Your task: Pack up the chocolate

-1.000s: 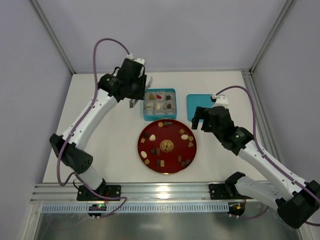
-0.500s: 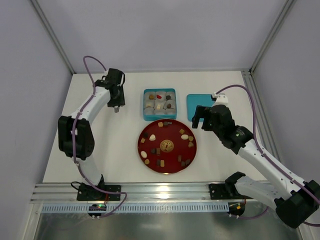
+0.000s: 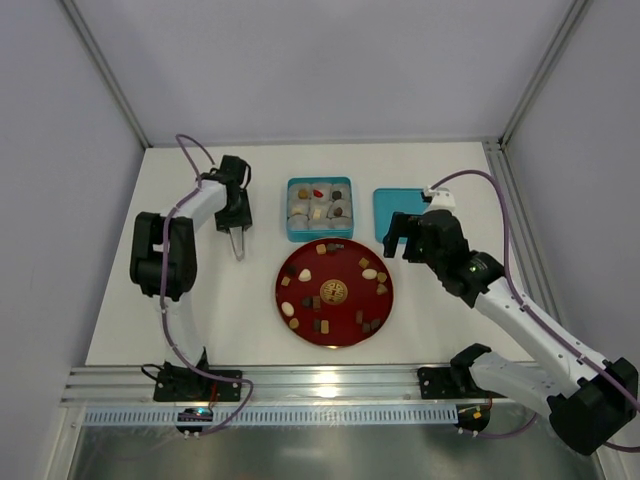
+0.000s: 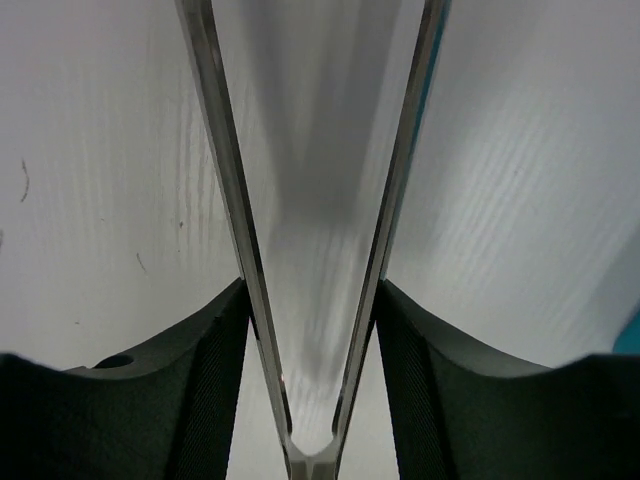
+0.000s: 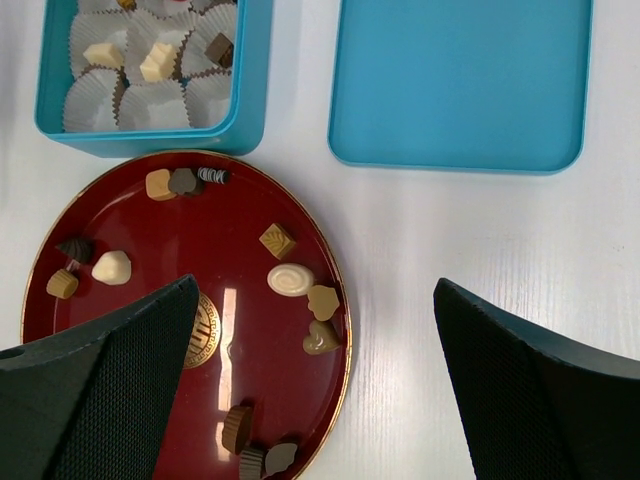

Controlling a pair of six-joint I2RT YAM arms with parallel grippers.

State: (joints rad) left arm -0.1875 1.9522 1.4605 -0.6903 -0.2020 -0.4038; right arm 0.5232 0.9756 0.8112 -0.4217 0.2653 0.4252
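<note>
Left claw (image 3: 238, 247) is part open: it holds thin metal tongs, their two blades apart in a narrow V with nothing between them. It points down at the bare white table (image 3: 240, 315), left of the box (image 5: 254, 95) and off the far-left side of the plate (image 5: 200, 240); whether the tips touch the table I cannot tell. Right claw (image 5: 315, 283) is spread wide and holds nothing. It hangs over the plate's right edge and the strip of table beside it, with the lid (image 5: 460, 80) just beyond. Most of the chocolate (image 5: 290, 279) lies loose on the red plate, in dark brown, tan and cream pieces scattered mostly round the rim. A gold round emblem is printed at the plate's middle. A few more pieces rest in the pale paper cups (image 5: 90, 95) inside the teal box, among them cream, dark and red ones. The box stands just beyond the plate's far rim, and the teal lid lies flat to its right, with a gap of table between them.
</note>
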